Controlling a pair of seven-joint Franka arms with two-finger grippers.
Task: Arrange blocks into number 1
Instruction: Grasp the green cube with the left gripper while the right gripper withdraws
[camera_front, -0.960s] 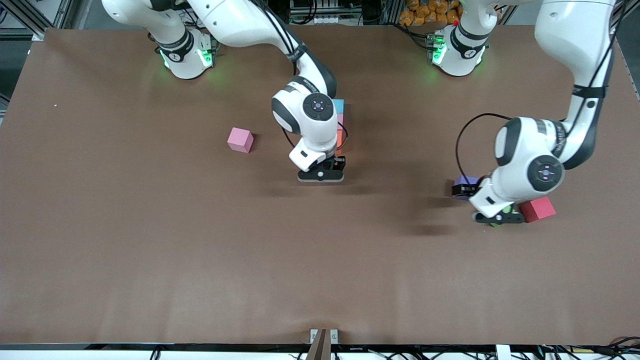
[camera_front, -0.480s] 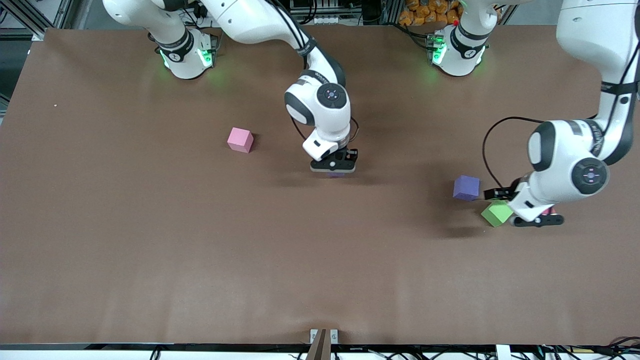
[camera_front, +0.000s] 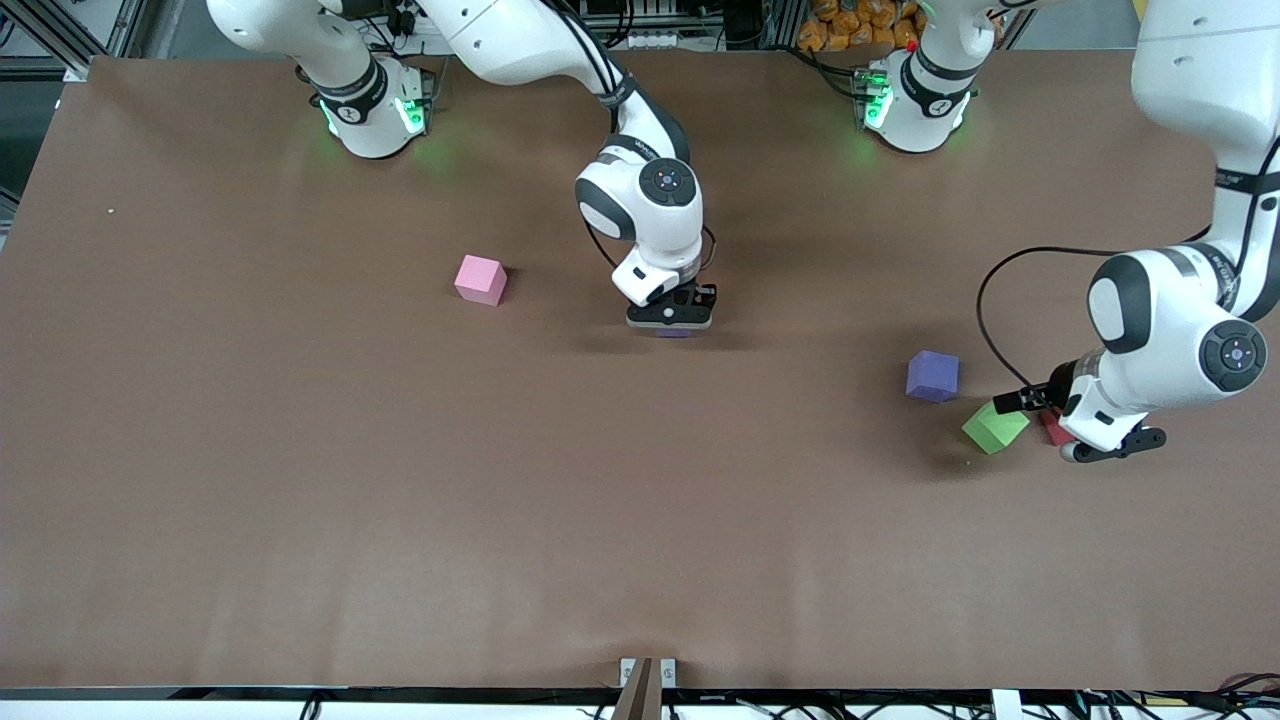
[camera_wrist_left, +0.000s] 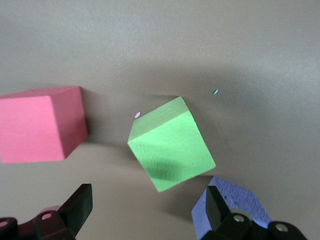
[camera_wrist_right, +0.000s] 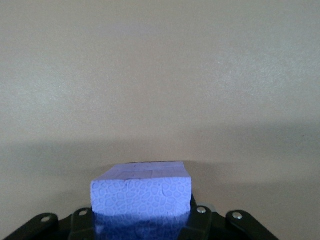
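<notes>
My right gripper (camera_front: 672, 320) is shut on a purple block (camera_wrist_right: 141, 192) and holds it low over the middle of the table; only a sliver of that purple block (camera_front: 675, 333) shows in the front view. A pink block (camera_front: 480, 279) lies alone toward the right arm's end. Toward the left arm's end lie a second purple block (camera_front: 932, 376), a green block (camera_front: 995, 427) and a red block (camera_front: 1052, 428), which is mostly hidden by my left hand. My left gripper (camera_front: 1105, 448) stands open and empty. In its wrist view the green block (camera_wrist_left: 172, 145) and the red block (camera_wrist_left: 42, 124) lie ahead of the open fingers. No light blue or orange block shows.
The brown table (camera_front: 400, 500) is bare apart from the blocks. The two arm bases (camera_front: 370, 105) stand along its edge farthest from the front camera.
My left gripper has swung away from the green block toward the left arm's end of the table, covering the red block. My right gripper carried its purple block toward the bases, hiding a column of blocks.
</notes>
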